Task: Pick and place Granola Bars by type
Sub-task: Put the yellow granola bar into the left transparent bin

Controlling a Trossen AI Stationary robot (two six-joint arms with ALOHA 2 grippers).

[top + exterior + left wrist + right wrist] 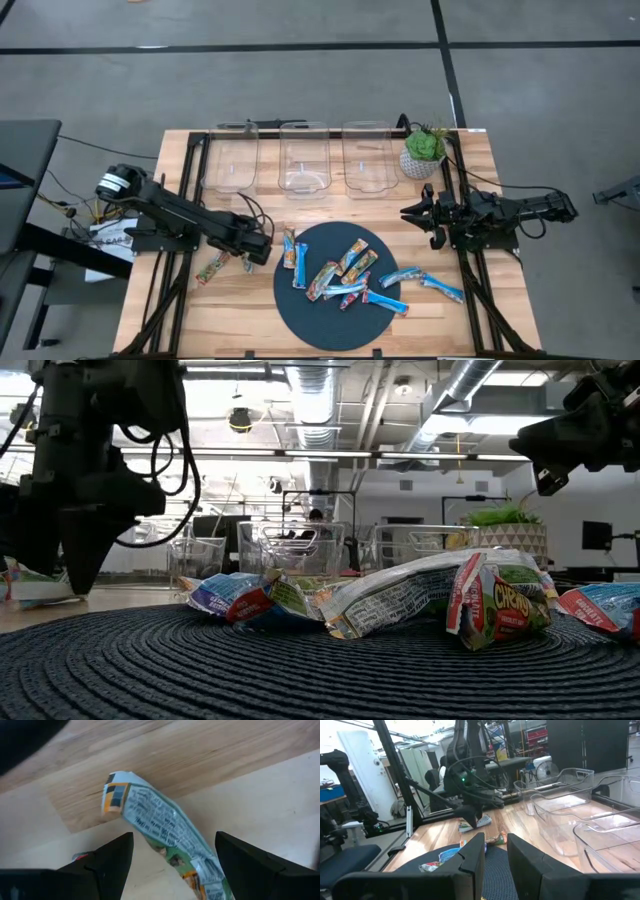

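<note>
Several granola bars, bright blue (400, 276) and multicoloured (354, 257), lie on and around a round dark mat (310, 325). Two more multicoloured bars lie on the wood left of the mat; one of them (213, 269) lies clear of my left arm. My left gripper (254, 256) is open and low over the other bar (150, 822), which lies flat on the wood, with one finger (112, 857) on either side of it. My right gripper (412, 213) hangs open and empty above the table, right of the mat; it also shows in its own wrist view (496, 845).
Three clear plastic bins (304, 158) stand in a row at the table's far side, with a small potted plant (424, 150) to their right. Black frame rails run along the table's left and right sides. Bare wood lies between the bins and the mat.
</note>
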